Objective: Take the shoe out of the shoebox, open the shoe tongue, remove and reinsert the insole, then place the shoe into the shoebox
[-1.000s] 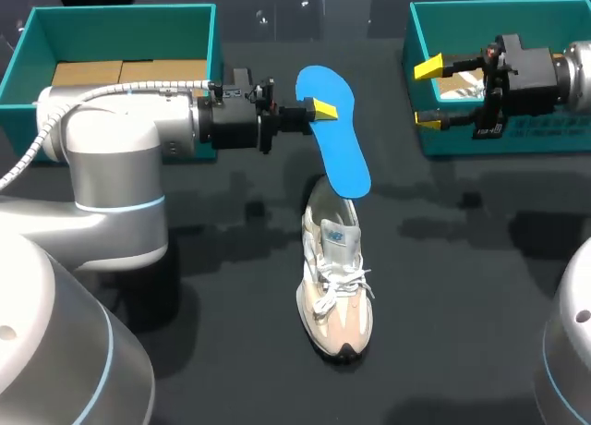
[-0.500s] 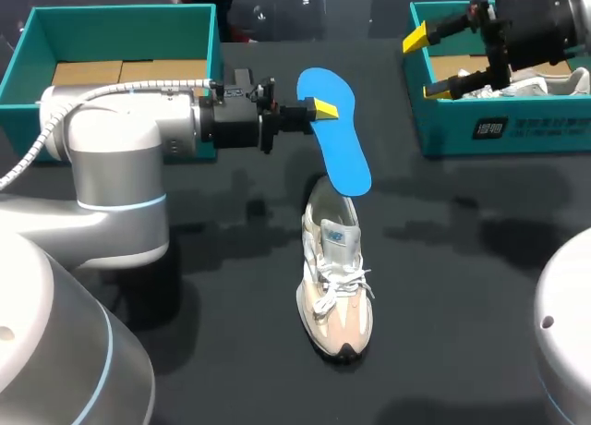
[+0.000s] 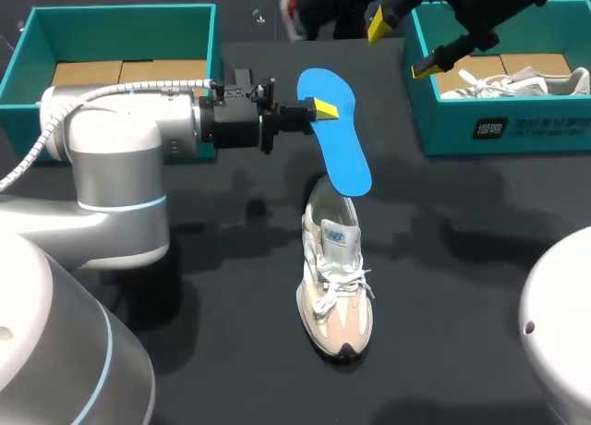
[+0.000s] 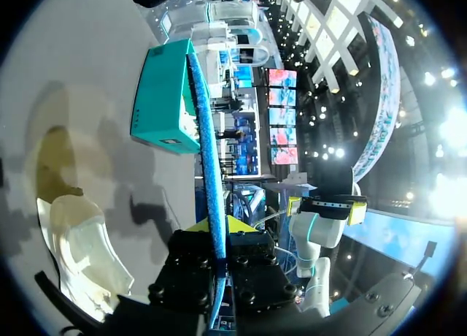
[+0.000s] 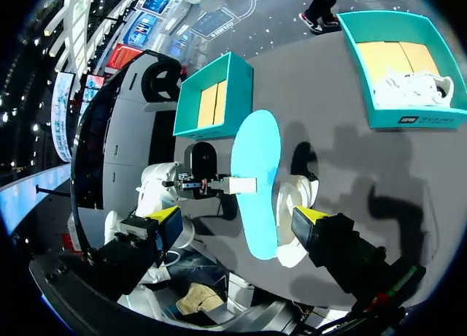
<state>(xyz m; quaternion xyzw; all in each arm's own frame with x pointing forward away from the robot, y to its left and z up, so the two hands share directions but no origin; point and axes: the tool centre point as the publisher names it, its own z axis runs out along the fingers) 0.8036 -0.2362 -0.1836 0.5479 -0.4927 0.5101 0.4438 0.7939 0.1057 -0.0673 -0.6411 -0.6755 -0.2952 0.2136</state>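
Black tabletop (image 3: 462, 286) carries everything, with open room along its near edge and on both sides of the middle. The left arm (image 3: 120, 139) comes in from the left edge and lies level over the table's left half. The right arm (image 3: 499, 0) hangs high over the far right corner.

Two teal shoeboxes sit at the far corners. The left shoebox (image 3: 120, 17) holds flat cardboard (image 3: 129, 72). The right shoebox (image 3: 517, 134) holds a second shoe (image 3: 526, 81), pale and lying along its near wall.

The shoe (image 3: 334, 277), beige and white, stands upright at the table's middle, toe toward the near edge, well apart from both boxes. The blue insole (image 3: 337, 139) is held in the air over the middle, slanting from the far edge down to just above the shoe's heel opening; whether it touches there cannot be told.

The left gripper (image 3: 319, 108) is clamped on the insole's edge, one finger on each face. The right gripper (image 3: 404, 44) has its jaws wide apart with nothing between them.

A black label (image 3: 491, 127) on the right shoebox's near wall and a small mark on the shoe's tongue are too small to make out.

Since a second ago the right arm has risen and swung from over the right shoebox toward the far edge, uncovering the second shoe; the left arm, insole and shoe have not moved.
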